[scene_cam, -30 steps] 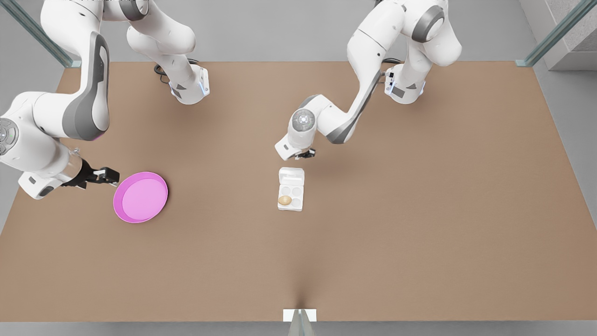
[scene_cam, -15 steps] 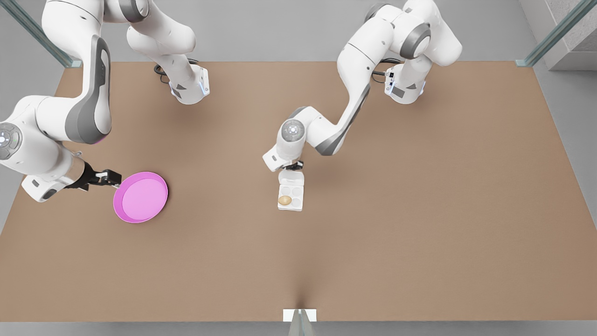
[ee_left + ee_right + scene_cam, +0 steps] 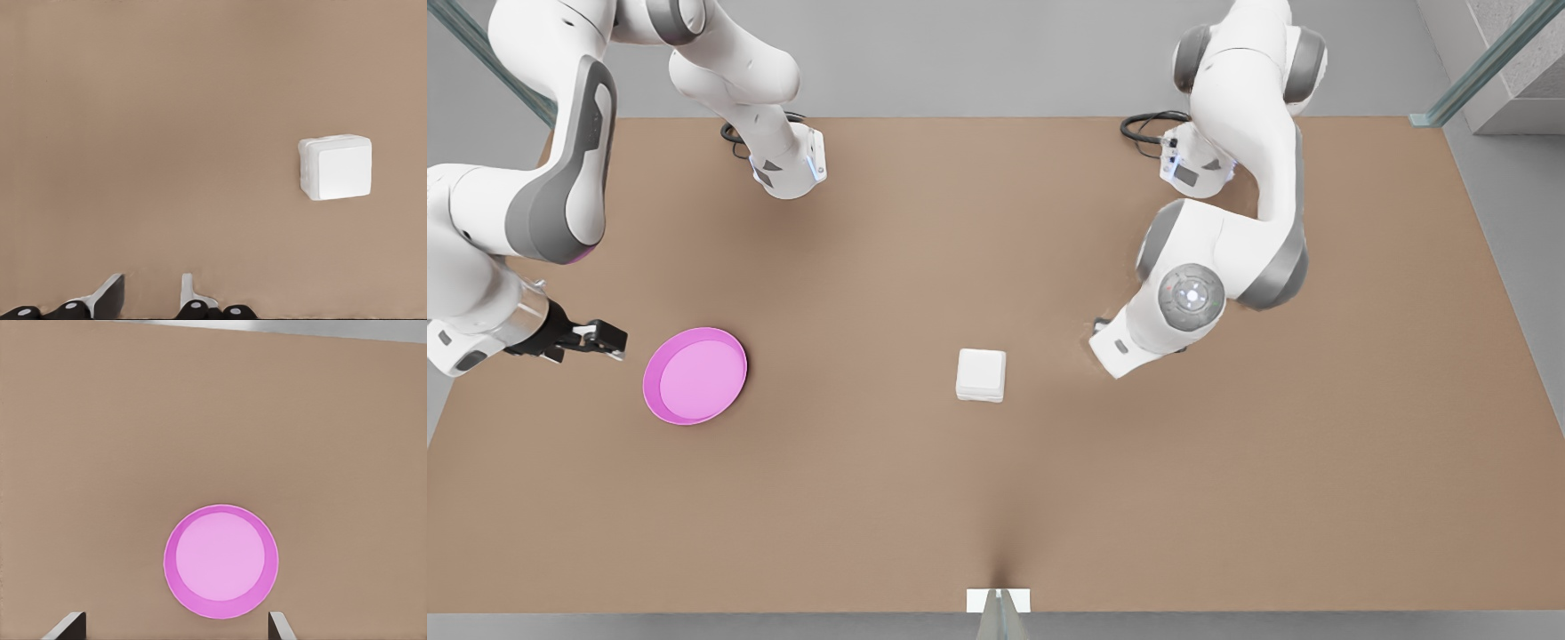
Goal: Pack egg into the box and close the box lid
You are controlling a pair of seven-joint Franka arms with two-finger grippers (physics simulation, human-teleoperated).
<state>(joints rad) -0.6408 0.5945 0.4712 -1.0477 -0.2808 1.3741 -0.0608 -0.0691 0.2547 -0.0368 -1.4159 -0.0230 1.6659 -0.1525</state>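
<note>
Sitting mid-counter in the front view, the small white rectangular carton box (image 3: 981, 375) has its plain white box lid (image 3: 981, 372) folded down, so the egg presumably lies hidden inside. The right hand (image 3: 596, 339) hangs open beside the round pink plate (image 3: 695, 375); the arm at the front view's right hides its own hand.

Its left wrist view supplies that: the left hand (image 3: 152, 297), fingers parted and empty, well apart from the box.

Across the right wrist view, spread fingertips (image 3: 67, 628) frame the plate on the brown counter (image 3: 213, 420).
</note>
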